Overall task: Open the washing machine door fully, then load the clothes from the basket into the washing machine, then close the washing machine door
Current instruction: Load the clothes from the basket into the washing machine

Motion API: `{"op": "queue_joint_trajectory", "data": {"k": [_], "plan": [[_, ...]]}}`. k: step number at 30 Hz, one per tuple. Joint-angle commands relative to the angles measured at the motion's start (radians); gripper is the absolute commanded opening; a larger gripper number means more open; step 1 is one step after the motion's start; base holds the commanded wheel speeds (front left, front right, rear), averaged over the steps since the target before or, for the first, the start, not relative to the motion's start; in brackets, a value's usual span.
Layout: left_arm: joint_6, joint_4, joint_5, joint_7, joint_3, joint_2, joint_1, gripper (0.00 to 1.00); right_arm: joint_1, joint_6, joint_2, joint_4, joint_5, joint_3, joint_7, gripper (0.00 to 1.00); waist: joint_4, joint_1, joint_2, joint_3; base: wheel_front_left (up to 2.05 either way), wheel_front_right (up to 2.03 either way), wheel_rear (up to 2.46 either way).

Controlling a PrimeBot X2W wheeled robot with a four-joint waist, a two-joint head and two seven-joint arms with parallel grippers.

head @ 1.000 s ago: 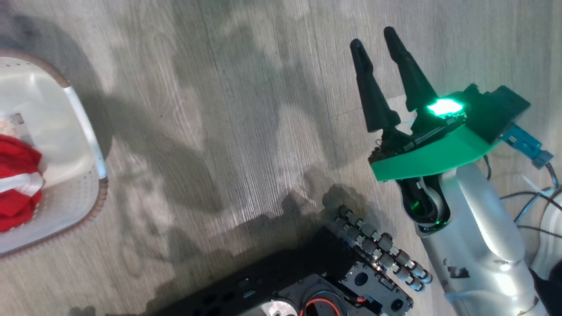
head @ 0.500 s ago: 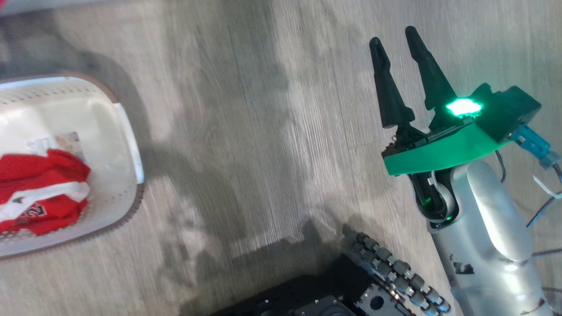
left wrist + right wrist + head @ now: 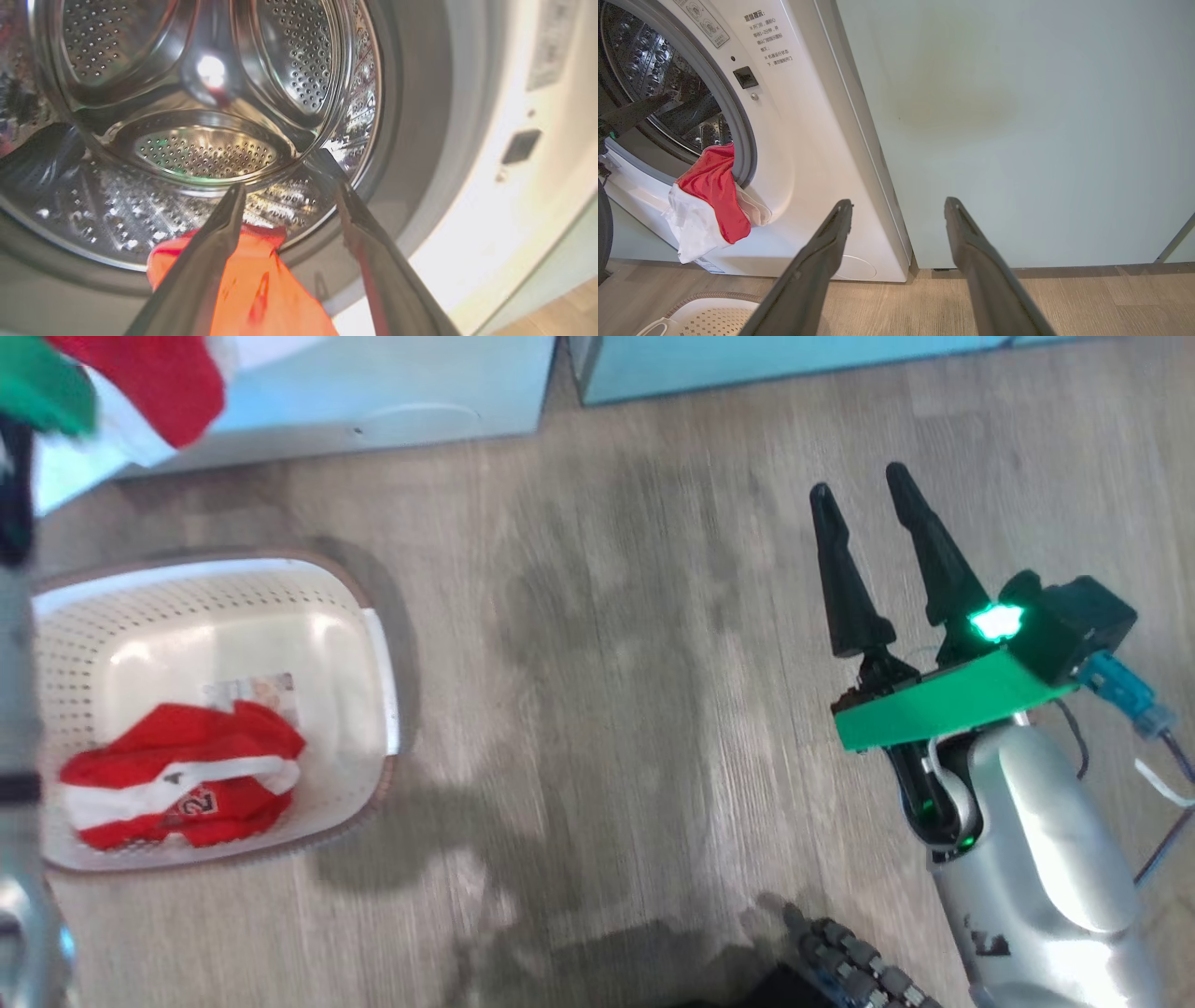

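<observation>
The washing machine (image 3: 798, 154) stands with its steel drum (image 3: 205, 149) uncovered. A dark curved edge (image 3: 602, 233) at the far left looks like the washing machine door's rim. My left gripper (image 3: 287, 191) is open at the drum mouth. One of the red and white clothes (image 3: 710, 196) hangs over the grey gasket and down the front, under my left finger (image 3: 201, 275). Another red garment (image 3: 187, 784) lies in the cream basket (image 3: 355, 607) on the floor. My right gripper (image 3: 860, 483) is open and empty over the bare floor, right of the basket, and faces the cabinet (image 3: 897, 203).
Pale green cabinets (image 3: 1017, 116) stand right of the washer. My left forearm (image 3: 19, 728) runs down the left edge, beside the basket. Wood floor (image 3: 607, 709) lies between basket and right arm. The robot's dark base (image 3: 840, 961) shows at the bottom.
The head camera has swung, so the whole basket, the washer's foot, the cabinets and the hanging garment now show. Both grippers stay open.
</observation>
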Motion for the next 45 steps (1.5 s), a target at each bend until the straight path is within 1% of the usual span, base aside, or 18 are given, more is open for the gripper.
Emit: {"op": "queue_joint_trajectory", "data": {"k": [1, 7, 11, 13, 20, 25, 32, 38, 45], "plan": [[0.006, -0.066, 0.02, -0.004, 0.035, 0.03, 0.05, 1.0, 0.033, 0.0, 0.005, -0.026, -0.013, 0.013, -0.006, 1.0, 0.032, 0.0001, -0.0001, -0.046, 0.0, 0.0, 0.0], [0.031, -0.19, 0.063, -0.004, 0.075, -0.022, 0.247, 1.0, 0.059, 0.0, -0.002, -0.034, -0.024, 0.001, -0.006, 1.0, 0.05, 0.0001, -0.0001, -0.07, 0.0, 0.0, 0.0], [0.046, -0.267, 0.062, -0.004, 0.122, -0.073, 0.353, 1.0, 0.075, 0.0, -0.002, -0.043, -0.028, 0.0, -0.006, 1.0, 0.06, 0.0001, -0.0001, -0.067, 0.0, 0.0, 0.0], [0.053, -0.328, 0.07, -0.004, 0.152, -0.114, 0.425, 1.0, 0.082, 0.0, -0.002, -0.047, -0.029, 0.0, -0.006, 1.0, 0.067, 0.0001, -0.0001, -0.063, 0.0, 0.0, 0.0], [0.06, -0.443, 0.093, -0.004, 0.216, -0.221, 0.589, 1.0, 0.088, 0.0, -0.001, -0.046, -0.028, 0.003, -0.006, 1.0, 0.071, 0.0001, -0.0001, -0.068, 0.0, 0.0, 0.0], [0.072, -0.499, 0.118, -0.004, 0.239, -0.273, 0.678, 1.0, 0.095, 0.0, 0.0, -0.043, -0.024, 0.004, -0.006, 1.0, 0.072, 0.0001, -0.0001, -0.077, 0.0, 0.0, 0.0], [0.085, -0.524, 0.139, -0.004, 0.217, -0.298, 0.733, 1.0, 0.099, 0.0, 0.0, -0.039, -0.024, 0.006, -0.006, 1.0, 0.077, 0.0001, -0.0001, -0.084, 0.0, 0.0, 0.0], [0.097, -0.532, 0.146, -0.004, 0.207, -0.302, 0.735, 1.0, 0.099, 0.0, 0.0, -0.038, -0.026, 0.007, -0.006, 1.0, 0.084, 0.0001, -0.0001, -0.082, 0.0, 0.0, 0.0], [0.097, -0.532, 0.145, -0.004, 0.212, -0.303, 0.739, 1.0, 0.101, 0.0, 0.0, -0.034, -0.027, 0.009, -0.006, 1.0, 0.084, 0.0001, -0.0001, -0.09, 0.0, 0.0, 0.0]]}}
